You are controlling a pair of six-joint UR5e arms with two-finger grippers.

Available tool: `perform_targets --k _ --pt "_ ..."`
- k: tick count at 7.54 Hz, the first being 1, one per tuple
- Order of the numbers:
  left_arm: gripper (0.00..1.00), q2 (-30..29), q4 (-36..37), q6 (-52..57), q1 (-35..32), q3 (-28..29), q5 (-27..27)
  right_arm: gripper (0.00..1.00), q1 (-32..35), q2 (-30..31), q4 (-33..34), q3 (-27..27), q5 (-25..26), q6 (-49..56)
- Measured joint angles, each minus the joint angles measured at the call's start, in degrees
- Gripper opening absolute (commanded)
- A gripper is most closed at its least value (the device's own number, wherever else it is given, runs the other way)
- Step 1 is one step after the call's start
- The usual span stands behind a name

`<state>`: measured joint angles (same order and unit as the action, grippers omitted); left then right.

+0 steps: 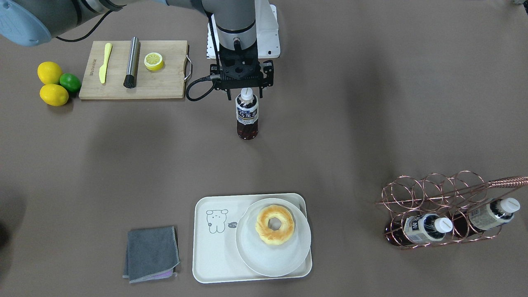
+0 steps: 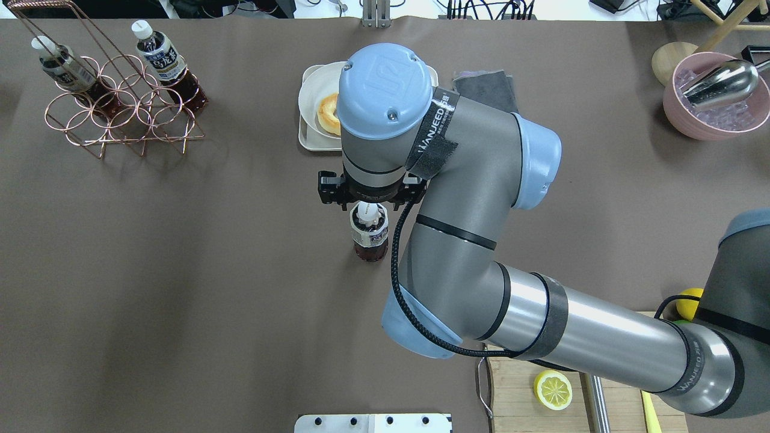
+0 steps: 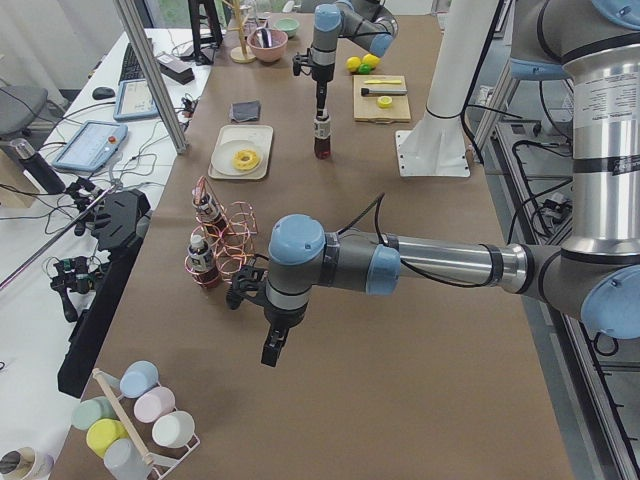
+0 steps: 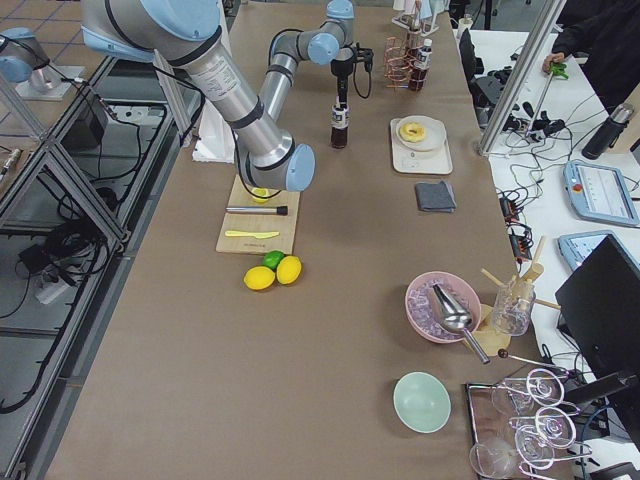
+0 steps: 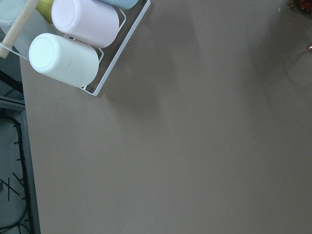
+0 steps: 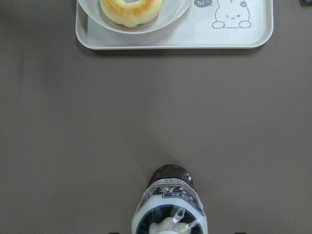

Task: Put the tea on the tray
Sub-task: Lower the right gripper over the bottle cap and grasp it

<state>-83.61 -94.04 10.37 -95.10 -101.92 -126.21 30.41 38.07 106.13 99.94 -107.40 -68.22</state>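
The tea (image 1: 247,113) is a small bottle of dark liquid with a white cap and a white label with navy print. It stands upright on the brown table, also seen in the overhead view (image 2: 369,231) and the right wrist view (image 6: 170,207). My right gripper (image 1: 245,95) hangs straight over its cap, fingers open on either side of it. The cream tray (image 1: 214,255) with the drawn bear lies further across the table (image 6: 195,39). My left gripper (image 3: 270,350) shows only in the exterior left view, over bare table; I cannot tell whether it is open or shut.
A round plate with a donut (image 1: 274,225) fills the tray's one side. A grey cloth (image 1: 152,253) lies beside the tray. A copper wire rack (image 1: 437,202) holds two bottles. A wooden board (image 1: 134,70) with tools, lemons (image 1: 53,82) and a cup rack (image 5: 73,48) lie at the sides.
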Motion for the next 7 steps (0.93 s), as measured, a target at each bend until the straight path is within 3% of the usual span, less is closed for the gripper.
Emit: perform_targets --k 1,5,7 --pt "0.98 -0.19 0.0 0.0 0.0 0.2 0.0 0.42 -0.05 -0.01 -0.35 -0.17 0.07 -0.22" --pt "0.98 -0.62 0.0 0.0 0.0 0.64 0.04 0.35 -0.17 -0.02 -0.36 -0.06 0.85 -0.51" --pt "0.98 -1.51 -0.04 0.0 0.0 1.65 0.01 0.0 -0.17 -0.02 -0.21 -0.02 0.93 -0.51"
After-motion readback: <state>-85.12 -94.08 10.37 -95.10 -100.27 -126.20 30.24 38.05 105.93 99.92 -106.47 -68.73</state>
